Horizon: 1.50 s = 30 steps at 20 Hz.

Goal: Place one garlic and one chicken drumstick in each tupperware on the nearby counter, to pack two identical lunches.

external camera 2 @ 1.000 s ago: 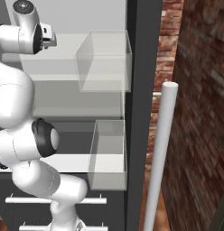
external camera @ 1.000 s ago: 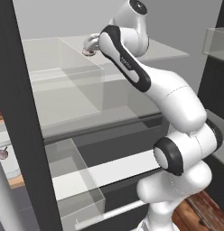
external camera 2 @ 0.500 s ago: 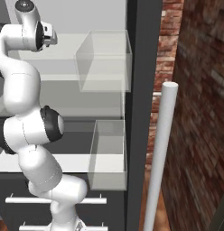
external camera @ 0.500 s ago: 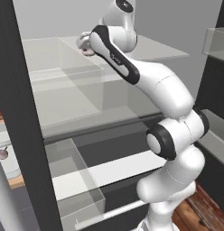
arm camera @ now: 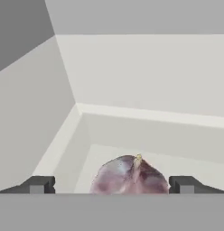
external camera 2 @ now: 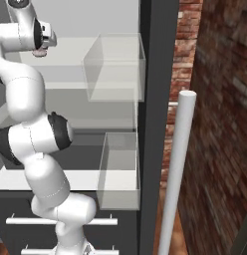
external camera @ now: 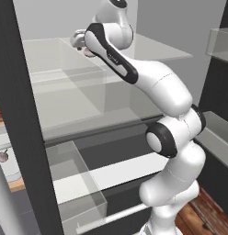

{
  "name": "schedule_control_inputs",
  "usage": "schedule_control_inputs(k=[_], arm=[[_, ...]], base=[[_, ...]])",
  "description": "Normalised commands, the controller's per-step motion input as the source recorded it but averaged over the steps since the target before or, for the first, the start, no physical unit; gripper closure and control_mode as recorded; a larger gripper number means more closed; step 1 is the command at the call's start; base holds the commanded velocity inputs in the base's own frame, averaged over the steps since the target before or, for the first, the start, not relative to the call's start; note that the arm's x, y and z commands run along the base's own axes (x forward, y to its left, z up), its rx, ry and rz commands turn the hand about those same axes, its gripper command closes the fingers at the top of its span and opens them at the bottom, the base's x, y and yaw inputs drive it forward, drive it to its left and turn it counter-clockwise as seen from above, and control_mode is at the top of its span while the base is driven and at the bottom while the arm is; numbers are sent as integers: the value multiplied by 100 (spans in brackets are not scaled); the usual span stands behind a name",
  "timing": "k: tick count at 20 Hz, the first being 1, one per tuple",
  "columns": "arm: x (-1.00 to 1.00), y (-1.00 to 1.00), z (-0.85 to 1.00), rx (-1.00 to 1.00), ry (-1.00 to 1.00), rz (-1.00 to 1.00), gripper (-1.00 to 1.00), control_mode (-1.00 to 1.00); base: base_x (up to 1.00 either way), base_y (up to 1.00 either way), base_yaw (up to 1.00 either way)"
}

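a garlic (arm camera: 131,177) is seen in the hand view between the two finger tips of the gripper (arm camera: 111,185), its pointed stem tip turned toward the pale shelf walls beyond. the fingers (arm camera: 39,184) are held spread, with a clear gap left only on the left side of the bulb, so nothing is pinched; whether the bulb is touched by the right pad cannot be told. in the left base view the gripper (external camera: 83,43) is reached high onto the upper shelf (external camera: 148,48) of an open fridge, beside a clear bin (external camera: 65,64), and a pinkish bulb (external camera: 89,53) is just made out under the hand. no tupperware, counter or chicken drumstick is picked out with any certainty in these views.

the step in hand is judged to be the grasp of this garlic, with the task hardly begun. several faults are possible from here. the round bulb may be squeezed off-centre and squirted out sideways toward the shelf corner. if the jaws are shut too high, only the stem may be caught and the bulb dropped on lifting. the bin wall or shelf edge may be struck by the wrist when the arm is drawn out.
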Motion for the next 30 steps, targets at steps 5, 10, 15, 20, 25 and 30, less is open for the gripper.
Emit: schedule_control_inputs(k=[5, 10, 15, 20, 25, 30], arm=[[-1, -3, -9, 0, 0, 0, -100, -100], [0, -3, -16, -3, 0, 0, -100, -100], [4, 0, -22, -7, 0, 0, -100, -100], [18, 0, -41, -16, -2, 0, -100, -100], [1, 0, -29, -10, 0, 0, 100, -100], [-3, 0, 0, 0, -1, 0, 100, -100]], base=[[0, 0, 0], [0, 0, 0], [0, 0, 0], [0, 0, 0], [0, 0, 0], [0, 0, 0]])
